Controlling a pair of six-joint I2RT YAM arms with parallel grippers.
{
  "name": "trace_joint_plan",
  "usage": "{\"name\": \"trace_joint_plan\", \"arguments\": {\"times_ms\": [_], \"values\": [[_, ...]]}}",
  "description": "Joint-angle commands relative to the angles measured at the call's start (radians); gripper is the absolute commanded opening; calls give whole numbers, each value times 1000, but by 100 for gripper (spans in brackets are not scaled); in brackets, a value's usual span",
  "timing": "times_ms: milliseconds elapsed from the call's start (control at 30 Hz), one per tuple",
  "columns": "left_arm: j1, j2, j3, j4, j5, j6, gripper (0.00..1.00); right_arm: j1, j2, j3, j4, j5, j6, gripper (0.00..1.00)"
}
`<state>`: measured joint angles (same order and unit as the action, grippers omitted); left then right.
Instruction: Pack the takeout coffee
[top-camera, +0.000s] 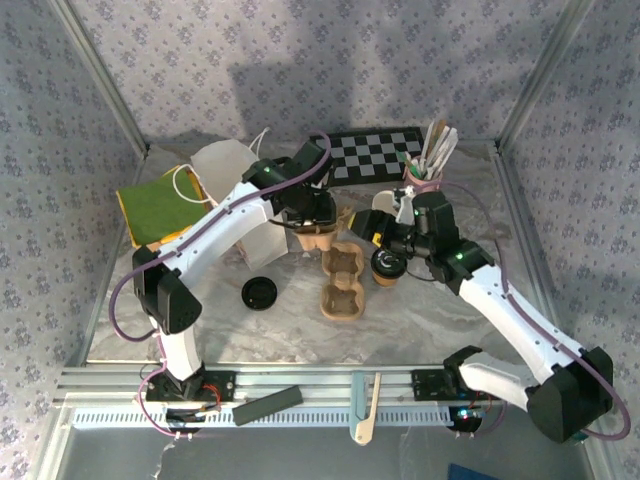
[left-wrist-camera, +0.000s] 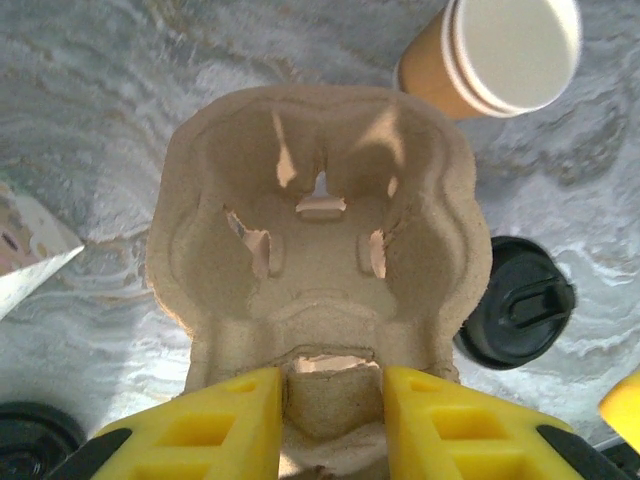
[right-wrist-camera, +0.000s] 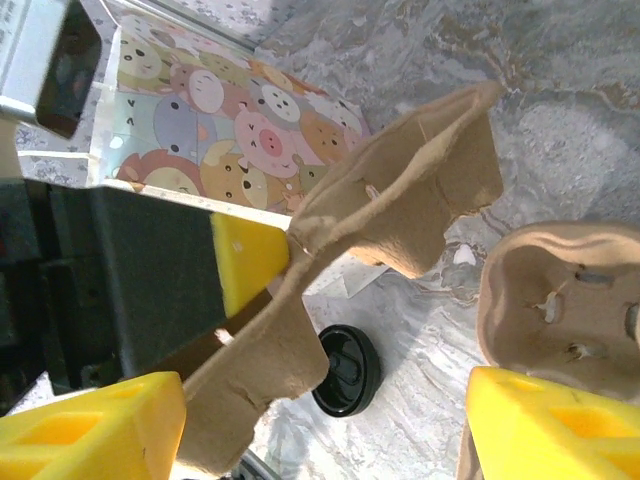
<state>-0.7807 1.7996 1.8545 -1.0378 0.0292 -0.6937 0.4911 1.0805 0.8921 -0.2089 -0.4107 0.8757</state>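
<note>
Left end effector pinches cup tray edge, arm stretched forward.

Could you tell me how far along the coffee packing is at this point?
Early on. Done: a takeout coffee stands lidded on the table, the right gripper open beside it. In hand: the left gripper clamps the edge of an empty pulp tray. Left: no cup sits in a tray well, and a second cup has no lid.
</note>
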Motion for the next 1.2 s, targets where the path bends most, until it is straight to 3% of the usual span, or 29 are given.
{"name": "trace_joint_plan", "arguments": {"times_ms": [0, 233, 533, 833, 1000, 1167], "values": [[-3, -70, -50, 46, -4, -16, 31, 20, 28, -7, 71, -37, 79, 71], [-5, -98, -116, 86, -7, -32, 31, 54, 91, -28, 115, -53, 204, 57], [-12, -106, -150, 112, 3, -42, 31, 70, 95, -87, 235, -92, 339, 53], [-20, -108, -163, 124, 9, -49, 31, 95, 94, -95, 235, -82, 351, 40], [-27, -113, -167, 126, 5, -55, 31, 104, 93, -99, 253, -77, 364, 27], [-30, -124, -169, 121, -6, -60, 31, 102, 82, -103, 237, -71, 355, 7]]}}
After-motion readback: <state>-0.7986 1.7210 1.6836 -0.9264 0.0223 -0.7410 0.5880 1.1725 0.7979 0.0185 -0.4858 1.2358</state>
